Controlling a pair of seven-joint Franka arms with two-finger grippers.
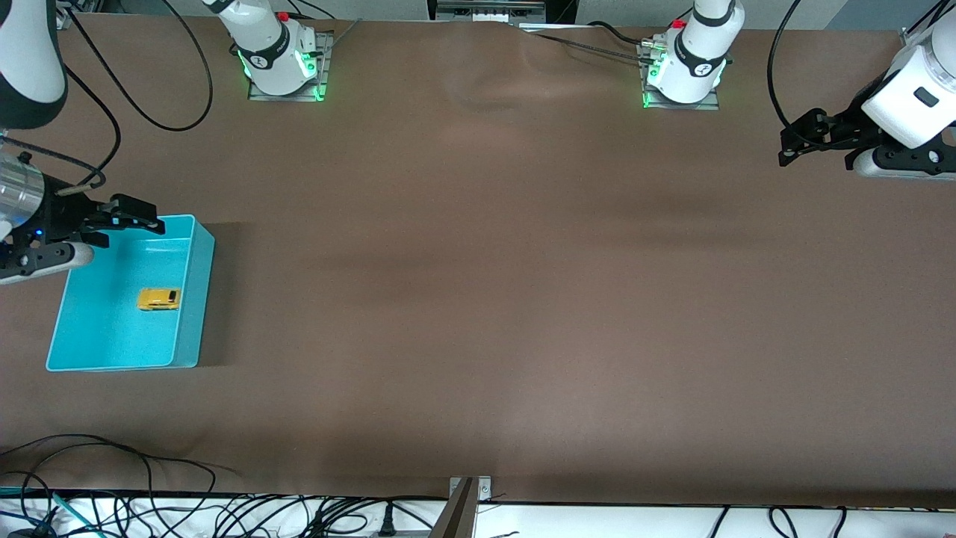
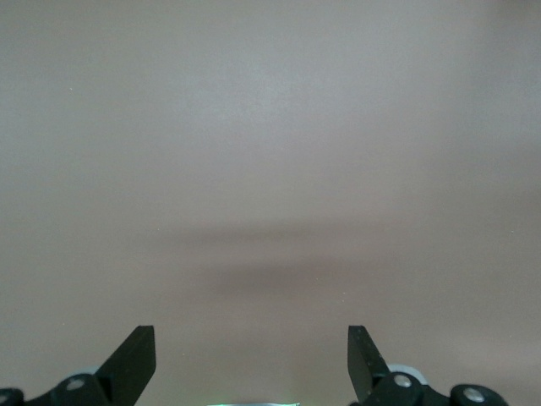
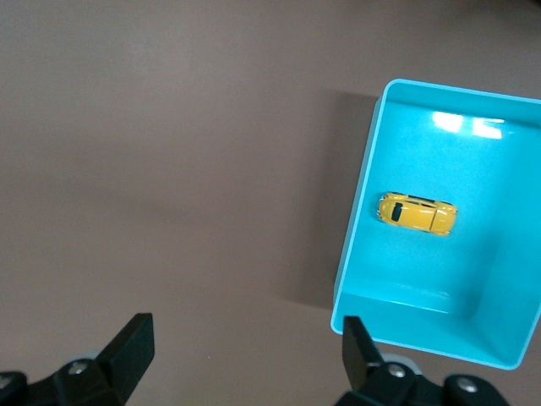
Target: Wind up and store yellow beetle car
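Your yellow beetle car point(image 1: 158, 299) is already sitting on the floor of the turquoise bin point(image 1: 196, 299) at the right arm's end of the table, so the storing part looks done to me. The right gripper point(image 1: 125, 221) hangs over the bin's rim, fingers spread and empty; the left gripper point(image 1: 799, 146) waits, also spread with nothing in it, over bare table point(image 1: 485, 299) at its own end. Only real risk I see: drop the right arm without lifting first and a finger could catch the bin wall and shove it.

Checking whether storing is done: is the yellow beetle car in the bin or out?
In. The yellow beetle car rests on the floor of the turquoise bin, free of both grippers.
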